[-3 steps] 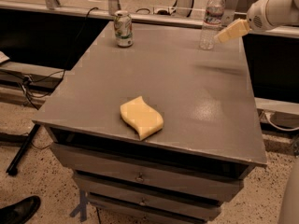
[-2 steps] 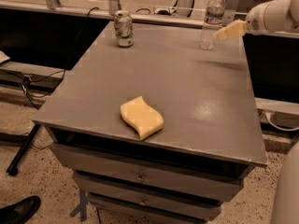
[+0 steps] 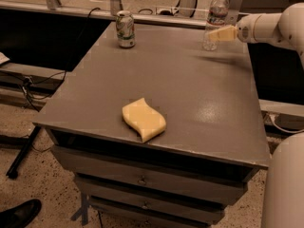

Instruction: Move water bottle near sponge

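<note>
The pale-yellow gripper (image 3: 216, 34) has edged in from the right since a second ago and now overlaps the lower half of the tall clear ribbed plastic water bottle (image 3: 217, 9). The bottle has stayed upright at the far right corner of the grey tabletop (image 3: 199, 94). Whether the gripper is clamped on it, I cannot tell. A green-and-white soda can (image 3: 126, 29) stands by the far edge, well left of the bottle. The flat pale-yellow wavy sponge (image 3: 144, 119) lies near the front edge, well apart from both.
</note>
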Tool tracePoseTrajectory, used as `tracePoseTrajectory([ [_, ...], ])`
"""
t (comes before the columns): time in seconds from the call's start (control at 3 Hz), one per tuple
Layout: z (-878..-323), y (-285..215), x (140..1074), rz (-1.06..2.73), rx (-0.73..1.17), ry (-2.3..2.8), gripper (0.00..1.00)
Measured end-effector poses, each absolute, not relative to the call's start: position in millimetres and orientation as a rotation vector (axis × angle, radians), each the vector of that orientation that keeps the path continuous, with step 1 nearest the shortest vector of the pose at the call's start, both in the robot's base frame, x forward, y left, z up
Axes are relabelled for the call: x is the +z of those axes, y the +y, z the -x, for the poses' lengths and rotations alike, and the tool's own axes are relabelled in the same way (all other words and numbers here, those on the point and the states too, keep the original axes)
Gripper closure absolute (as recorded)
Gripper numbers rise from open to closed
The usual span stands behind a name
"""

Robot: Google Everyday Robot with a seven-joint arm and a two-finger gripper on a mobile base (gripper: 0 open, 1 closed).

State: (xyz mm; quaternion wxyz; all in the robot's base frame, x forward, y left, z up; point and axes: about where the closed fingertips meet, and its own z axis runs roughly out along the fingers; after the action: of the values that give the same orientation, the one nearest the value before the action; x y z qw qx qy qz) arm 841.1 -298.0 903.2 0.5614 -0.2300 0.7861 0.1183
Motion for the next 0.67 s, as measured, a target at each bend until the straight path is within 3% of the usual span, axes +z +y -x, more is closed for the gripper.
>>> tracePoseTrajectory([
  [0.33,-851.4,-286.1,894.5,0.525,0.34,1.823,0.14],
  [0.67,-855.0,-277.7,895.6,0.527,0.381,1.79,0.38],
])
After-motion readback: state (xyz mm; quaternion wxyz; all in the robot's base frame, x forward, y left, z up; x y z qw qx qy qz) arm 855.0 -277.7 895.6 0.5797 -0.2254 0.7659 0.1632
